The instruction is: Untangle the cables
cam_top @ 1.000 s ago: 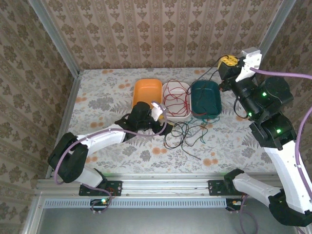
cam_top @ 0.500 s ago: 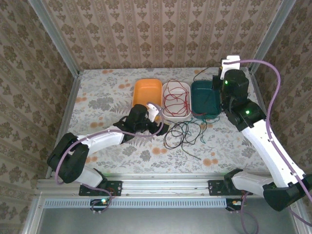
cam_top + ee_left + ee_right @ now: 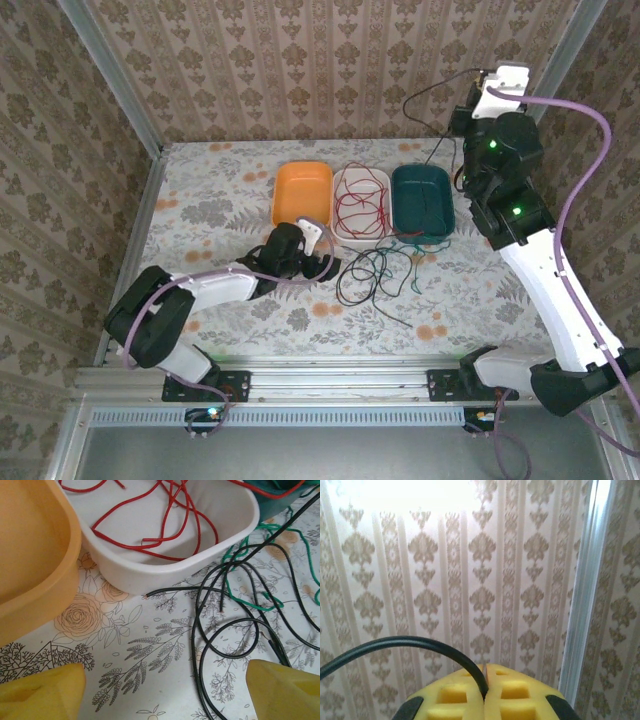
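The cables (image 3: pixel 375 272) lie in a loose knot on the table (image 3: pixel 220 200), just ahead of the left gripper (image 3: pixel 165 687) and a bit to its right. Black loops (image 3: pixel 225 625) cross a green strand (image 3: pixel 250 600) there. The red cable (image 3: pixel 165 535) sits in the white tray (image 3: pixel 150 575), straight beyond the fingers, with the orange tray (image 3: pixel 30 595) off to the gripper's left.

The left gripper is low, its jaws spread wide, with nothing between them.

The right gripper (image 3: pixel 484 692) is raised high, its pads pressed together on one dark strand (image 3: pixel 395 645). That strand arcs away from the tips and drops toward the teal tray (image 3: pixel 422 200) and the knot (I can't trace where it joins).

Risks as I see them:
- The strand is pinched right at the pad tips, so a tug could slip it free.
- If it is looped through the pile, more lift cinches the knot or drags the whole bundle.
- It may catch the teal tray's rim and shift the tray.
- If the left gripper closes on the crossing, it would likely take black and green together.
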`<state>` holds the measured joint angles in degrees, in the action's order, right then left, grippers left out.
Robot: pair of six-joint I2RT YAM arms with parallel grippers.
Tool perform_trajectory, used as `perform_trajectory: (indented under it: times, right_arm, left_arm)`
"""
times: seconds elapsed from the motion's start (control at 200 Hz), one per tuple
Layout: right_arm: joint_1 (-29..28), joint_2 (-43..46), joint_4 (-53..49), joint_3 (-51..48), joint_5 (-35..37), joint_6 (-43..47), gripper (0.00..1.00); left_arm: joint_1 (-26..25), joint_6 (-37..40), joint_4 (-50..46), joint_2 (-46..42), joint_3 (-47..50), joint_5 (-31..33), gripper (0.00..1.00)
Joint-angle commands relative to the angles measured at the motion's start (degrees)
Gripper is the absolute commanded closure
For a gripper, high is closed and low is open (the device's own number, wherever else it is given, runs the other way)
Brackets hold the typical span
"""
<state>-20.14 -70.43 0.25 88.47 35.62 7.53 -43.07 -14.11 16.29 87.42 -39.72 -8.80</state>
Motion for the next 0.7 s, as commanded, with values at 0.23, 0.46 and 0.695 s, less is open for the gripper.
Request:
perform_trajectory:
  times: [0.23,0.46,0.695]
  right_arm:
    - [0.6,-11.3,-9.4,18.8,-1.6,2.6,1.00]
    - [-0.4,-17.5,-17.6,27.9,-14.0,-1.8,1.00]
    - [-0.6,-26.9,-22.1,41.6,-23.1,-9.5,1.00]
  left_arm:
    - [1.1,-3.6,0.2,1.2,-1.6,3.8,0.15]
    - [4.2,-9.5,2.6,-1.4,2.5,6.5,0.15]
    - [6.3,-13.9,4.6,-6.6,5.4,10.1,0.15]
